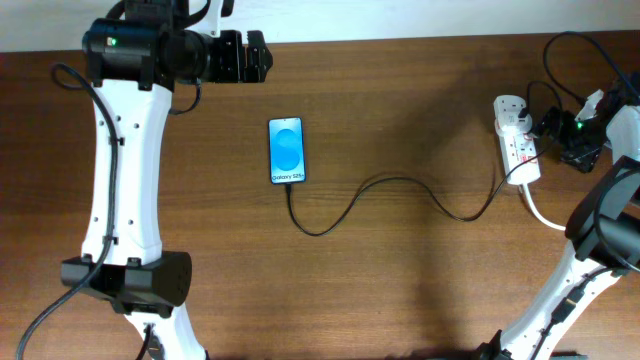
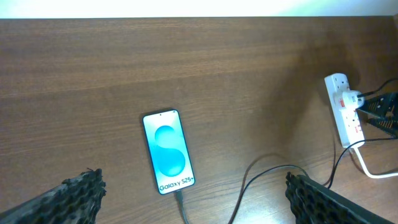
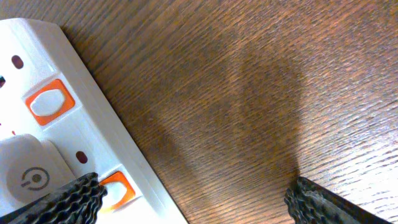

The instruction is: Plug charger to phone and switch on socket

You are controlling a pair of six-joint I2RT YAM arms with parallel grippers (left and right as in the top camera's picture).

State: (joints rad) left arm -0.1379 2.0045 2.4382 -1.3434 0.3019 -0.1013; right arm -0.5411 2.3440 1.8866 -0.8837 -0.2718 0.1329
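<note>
Overhead top-down, wrist views oblique, sharing socket (image 1: pixel 517 140)

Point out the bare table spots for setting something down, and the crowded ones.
Bare wood lies between the phone and the socket, beyond the looping charger, and below that cable toward the near edge. Crowded: the right edge, where the right hand hangs by the socket and its leads.

The table (image 1: pixel 400 290) was of dark brown wood with a fine grain and soft shadows on it. Beyond its far edge lay a plain pale surface (image 1: pixel 400 15).
</note>
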